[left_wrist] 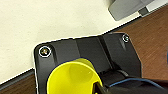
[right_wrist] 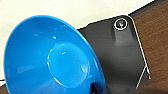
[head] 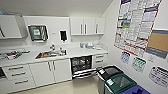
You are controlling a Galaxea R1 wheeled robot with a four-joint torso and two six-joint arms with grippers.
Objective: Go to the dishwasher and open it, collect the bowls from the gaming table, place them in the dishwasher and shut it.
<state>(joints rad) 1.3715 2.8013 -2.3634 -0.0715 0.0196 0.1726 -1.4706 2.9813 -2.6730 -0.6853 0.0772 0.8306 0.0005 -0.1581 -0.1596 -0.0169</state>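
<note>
**Dishwasher's open, bowls in hand, loading still to go**

While the robot faces the kitchenette from across the room, the dishwasher (head: 81,65) is already open: its door is dropped down flat toward the floor and the dark racks show inside. It sits under the white counter (head: 75,53), near the counter's right end, between the double cabinet doors (head: 51,71) and the small drawers (head: 99,60). So I'd say opening is done and collecting looks done too, at least for what's being carried.

The right wrist view has a blue bowl (right_wrist: 50,60) up close against the wrist plate, tipped on edge so its hollow faces the camera. It's round, so no real long axis. I'd guess the right gripper is pinching its rim down at the lower edge, but I honestly can't tell how the fingers sit.

The left wrist view has a yellow bowl (left_wrist: 73,78) the same way, tilted with its open side to the camera. Probably held by the left gripper, fingers not readable either.

Still left, as far as I can judge: get over there, put the bowls in the racks, shut the door.
</note>
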